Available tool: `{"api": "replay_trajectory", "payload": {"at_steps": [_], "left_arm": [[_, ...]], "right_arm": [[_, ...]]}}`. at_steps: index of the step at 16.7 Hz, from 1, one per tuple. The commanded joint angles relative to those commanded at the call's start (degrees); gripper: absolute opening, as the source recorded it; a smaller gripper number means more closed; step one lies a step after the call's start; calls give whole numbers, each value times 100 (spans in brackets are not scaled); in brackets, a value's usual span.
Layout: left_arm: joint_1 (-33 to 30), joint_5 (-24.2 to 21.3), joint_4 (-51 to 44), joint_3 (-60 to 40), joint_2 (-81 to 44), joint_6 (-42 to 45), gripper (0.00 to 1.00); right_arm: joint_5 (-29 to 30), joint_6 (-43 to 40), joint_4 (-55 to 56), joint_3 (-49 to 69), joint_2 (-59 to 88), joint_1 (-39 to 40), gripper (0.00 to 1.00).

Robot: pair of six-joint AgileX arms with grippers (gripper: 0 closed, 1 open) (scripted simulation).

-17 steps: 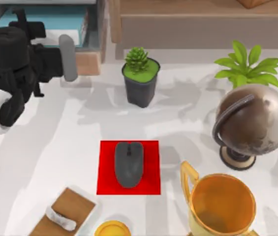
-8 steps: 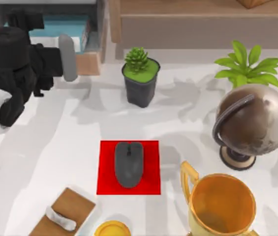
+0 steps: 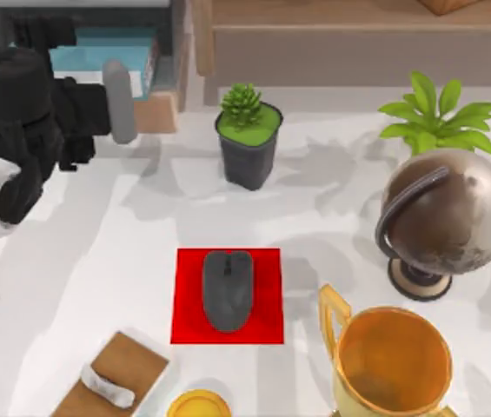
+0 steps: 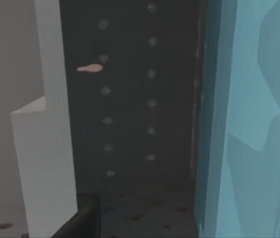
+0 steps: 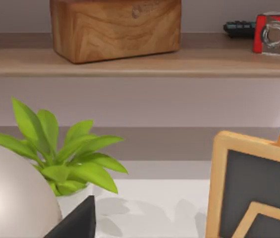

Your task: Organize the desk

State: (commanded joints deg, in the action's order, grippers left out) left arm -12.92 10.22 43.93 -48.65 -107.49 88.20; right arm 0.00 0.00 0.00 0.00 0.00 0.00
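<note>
Desk (image 3: 97,261) holds the left tool (image 3: 116,100) by the shelf's teal book (image 3: 110,43); its grip state unclear.

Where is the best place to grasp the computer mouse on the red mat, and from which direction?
Grip the computer mouse across its long flanks near the middle, coming straight down from above. It lies flat on the red mat with its long axis running toward the shelf, and both flanks are free. Probably the narrowest span for an end effector.

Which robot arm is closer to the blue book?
Left. The left gripper sits right beside the blue book at the shelf; the right arm's camera looks at the leafy plant, far across the desk.
</note>
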Motion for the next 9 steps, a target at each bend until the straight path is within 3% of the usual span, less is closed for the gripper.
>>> {"api": "replay_trajectory", "payload": {"at_steps": [9], "left_arm": [[-174,184,287,1156,852,-43,100]], "right_arm": [[0,0,0,0,0,0,100]]}}
